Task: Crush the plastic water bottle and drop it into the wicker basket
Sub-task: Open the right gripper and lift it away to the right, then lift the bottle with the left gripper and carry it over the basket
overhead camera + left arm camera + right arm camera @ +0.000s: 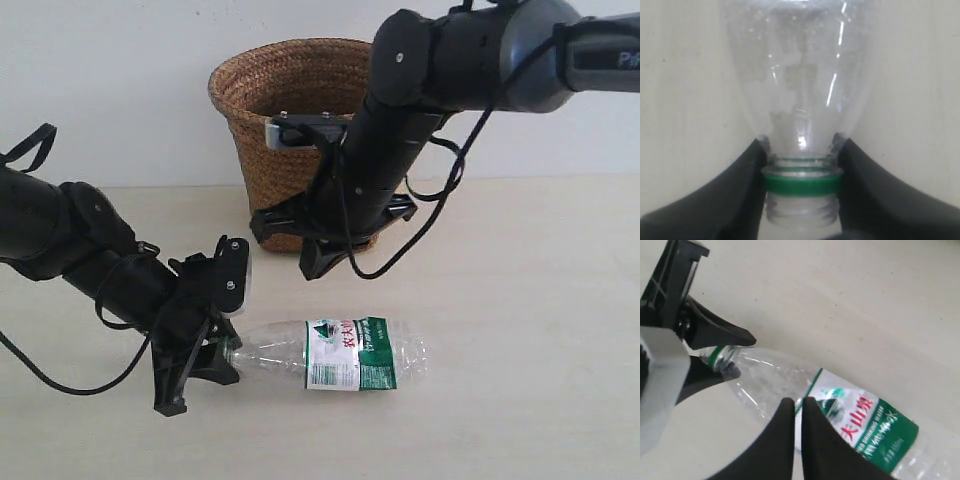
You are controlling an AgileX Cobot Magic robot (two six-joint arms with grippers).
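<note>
The plastic water bottle (340, 355) lies on its side on the table, clear, with a white-and-green label. Its neck points left. My left gripper (225, 350) is shut on that neck. In the left wrist view its black fingers (745, 185) press both sides of the green neck ring, with the bottle (800, 90) stretching away from them. My right gripper (308, 268) hangs above the table between bottle and wicker basket (290, 90), shut on nothing. In the right wrist view its tips (797, 401) nearly meet over the bottle (855, 415).
The brown basket stands at the back against a white wall, partly hidden by the right arm (400, 150). The pale wooden table (540, 300) stretches to the right of the bottle. Black cables (430, 215) loop off both arms.
</note>
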